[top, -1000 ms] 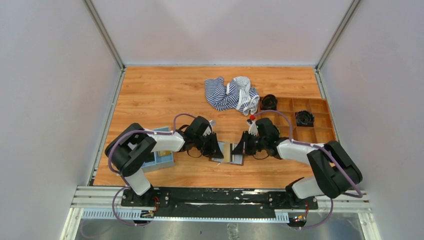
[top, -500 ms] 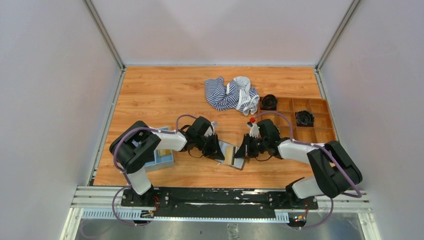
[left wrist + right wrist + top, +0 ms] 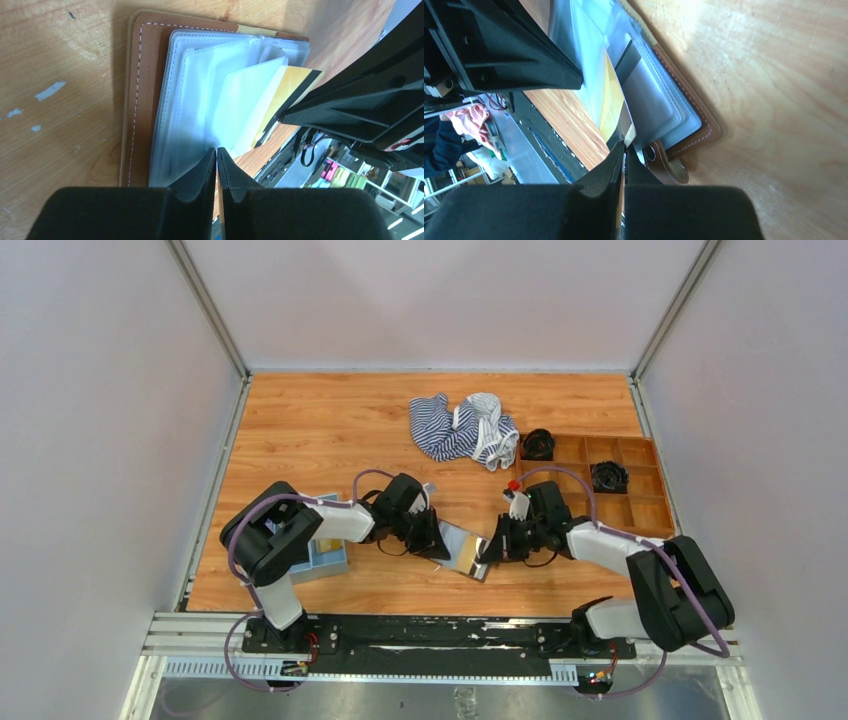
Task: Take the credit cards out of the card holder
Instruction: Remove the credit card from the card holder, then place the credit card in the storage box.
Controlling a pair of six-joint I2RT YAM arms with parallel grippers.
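The brown card holder lies open on the table between my two grippers, its clear pockets fanned out in the left wrist view. My left gripper is shut on the edge of its clear pocket lining. My right gripper is shut on a corner of the yellowish-gold credit card, which sticks partway out of a pocket and also shows in the left wrist view. The greyish credit card sits inside a clear pocket above the holder's brown stitched cover.
A light-blue tray stands under the left arm. A striped cloth lies at the back. A brown compartment box with black items stands at the right. The holder's snap strap lies beside my right fingers.
My right gripper has pulled back toward me and slightly right with the yellowish-gold card. The card holder has swung and shifted slightly right with it. The left gripper has closed on the holder.
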